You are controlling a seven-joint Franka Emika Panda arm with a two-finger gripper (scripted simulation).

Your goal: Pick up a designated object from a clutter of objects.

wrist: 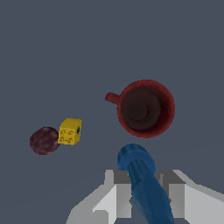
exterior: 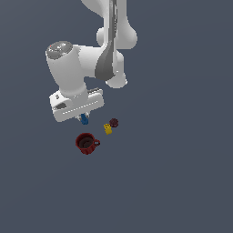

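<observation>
Between the two fingers [wrist: 177, 194] of the end effector [exterior: 83, 117] sits the blue peg [wrist: 144, 183], clamped on both sides and pointing out past the fingertips. On the exterior view, the peg shows just below the white hand, at roughly 12 o'clock from the red mug [exterior: 86, 143]. The mug stands upright on the grey tabletop [exterior: 182, 173], dark inside, handle toward 3 o'clock. The yellow block [exterior: 108, 129] lies at 2 o'clock from the mug, with the maroon round piece [exterior: 113, 122] just beside it.
</observation>
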